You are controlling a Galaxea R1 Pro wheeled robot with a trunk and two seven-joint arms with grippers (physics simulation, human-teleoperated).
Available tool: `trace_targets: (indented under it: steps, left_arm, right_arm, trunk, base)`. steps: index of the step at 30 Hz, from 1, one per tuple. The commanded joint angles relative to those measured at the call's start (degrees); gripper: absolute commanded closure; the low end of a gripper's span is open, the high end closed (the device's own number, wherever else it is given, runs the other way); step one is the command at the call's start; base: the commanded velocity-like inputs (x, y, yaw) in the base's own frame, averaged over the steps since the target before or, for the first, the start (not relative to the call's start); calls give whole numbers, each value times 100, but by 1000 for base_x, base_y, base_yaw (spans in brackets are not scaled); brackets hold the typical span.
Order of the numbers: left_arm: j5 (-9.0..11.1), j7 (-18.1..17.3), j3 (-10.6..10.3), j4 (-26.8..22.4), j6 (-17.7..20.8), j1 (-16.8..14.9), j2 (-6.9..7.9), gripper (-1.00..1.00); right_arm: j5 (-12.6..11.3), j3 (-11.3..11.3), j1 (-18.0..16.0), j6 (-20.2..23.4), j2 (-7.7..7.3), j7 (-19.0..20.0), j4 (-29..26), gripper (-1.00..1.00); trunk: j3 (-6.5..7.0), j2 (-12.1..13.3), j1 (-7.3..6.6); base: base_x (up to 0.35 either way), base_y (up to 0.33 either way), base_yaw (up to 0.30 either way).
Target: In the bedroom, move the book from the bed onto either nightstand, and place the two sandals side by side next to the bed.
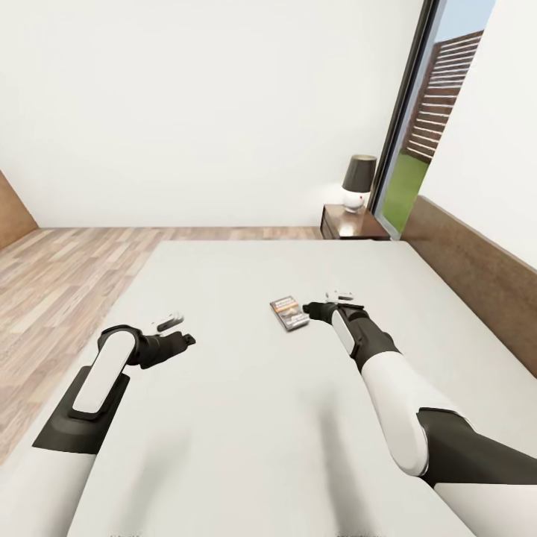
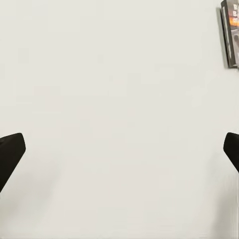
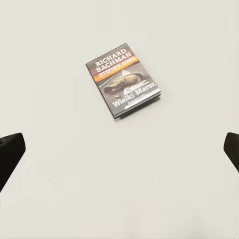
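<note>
The book (image 1: 289, 312) lies flat on the pale mattress of the bed (image 1: 246, 418), near its middle. In the right wrist view the book (image 3: 124, 83) shows its dark cover with white lettering and an orange band. My right gripper (image 1: 312, 309) hovers just beside the book, open, with nothing between its fingers (image 3: 10, 154). My left gripper (image 1: 186, 341) hangs open over bare mattress well to the book's left; the book's edge (image 2: 230, 32) shows at a corner of the left wrist view. The nightstand (image 1: 350, 222) stands beyond the bed's far corner. The sandals are out of view.
A dark-shaded lamp (image 1: 357, 183) with a white base stands on the nightstand. The tall brown headboard (image 1: 477, 276) runs along the bed's right side. Wood-plank floor (image 1: 52, 291) lies left of and beyond the bed. A dark-framed window (image 1: 418, 142) is at the back right.
</note>
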Motion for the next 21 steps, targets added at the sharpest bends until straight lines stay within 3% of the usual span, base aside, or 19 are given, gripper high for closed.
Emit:
trace_targets:
  steps: [1,11,17,18,21]
  left_arm:
    - [58,57,-10,-3,7,-2,5,-100]
    - [72,44,0,36,34,5,3,-100]
    - [106,36,15,44,40,5,4,-100]
    - [202,50,20,7,38,8,9,-100]
    - [234,61,23,-19,25,9,11,-100]
  right_arm:
    - [15,-31,-3,30,9,-3,-10,-100]
    - [13,-37,25,28,19,-3,-130,-100]
    - [5,-27,259,82,30,-2,-593,-100]
    - [2,-21,398,254,36,0,-888,-100]
    - [2,-21,443,325,39,1,-987,-100]
  trunk:
    - [-15,-4,0]
    - [-104,-4,0]
    - [-157,-4,0]
    - [-166,-4,0]
    - [-193,-4,0]
  base:
    - [0,0,0]
    - [0,0,0]
    - [0,0,0]
    - [0,0,-32]
    - [0,0,-42]
